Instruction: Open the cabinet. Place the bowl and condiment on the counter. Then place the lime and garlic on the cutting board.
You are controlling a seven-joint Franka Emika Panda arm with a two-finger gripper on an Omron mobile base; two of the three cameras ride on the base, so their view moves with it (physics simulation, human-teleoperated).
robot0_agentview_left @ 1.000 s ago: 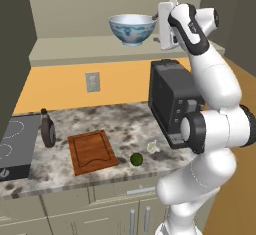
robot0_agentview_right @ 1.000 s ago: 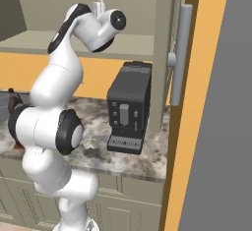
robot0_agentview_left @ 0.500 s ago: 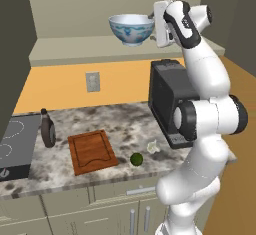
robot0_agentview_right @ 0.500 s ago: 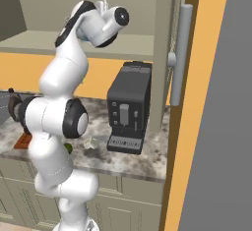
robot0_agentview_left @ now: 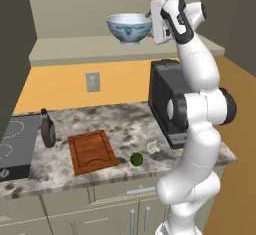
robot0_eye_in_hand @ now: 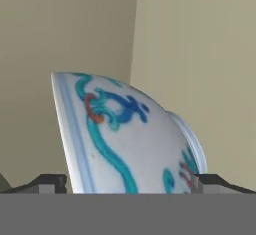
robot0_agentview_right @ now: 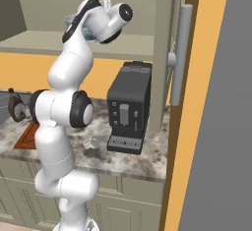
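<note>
The white bowl (robot0_agentview_left: 129, 28) with a blue pattern stands on the shelf of the open cabinet (robot0_agentview_left: 100, 49). My gripper (robot0_agentview_left: 151, 18) is open at the bowl's right side. In the hand view the bowl (robot0_eye_in_hand: 130, 144) lies between the two fingertips (robot0_eye_in_hand: 50, 181), which stand just outside its outline. The dark condiment bottle (robot0_agentview_left: 48, 129) stands upright on the counter (robot0_agentview_left: 125, 124), left of the reddish cutting board (robot0_agentview_left: 92, 151). The green lime (robot0_agentview_left: 136, 159) and whitish garlic (robot0_agentview_left: 153, 147) lie on the counter right of the board.
A black coffee machine (robot0_agentview_left: 167, 109) stands on the counter under the shelf, beside my arm. A black stovetop (robot0_agentview_left: 15, 144) is at the far left. The cabinet's open right door (robot0_agentview_right: 216, 102) with its silver handle (robot0_agentview_right: 182, 43) stands close on the right.
My hand has swung left along the shelf and closed in on the bowl's right side. The bowl has shifted slightly left; the things on the counter have not moved.
</note>
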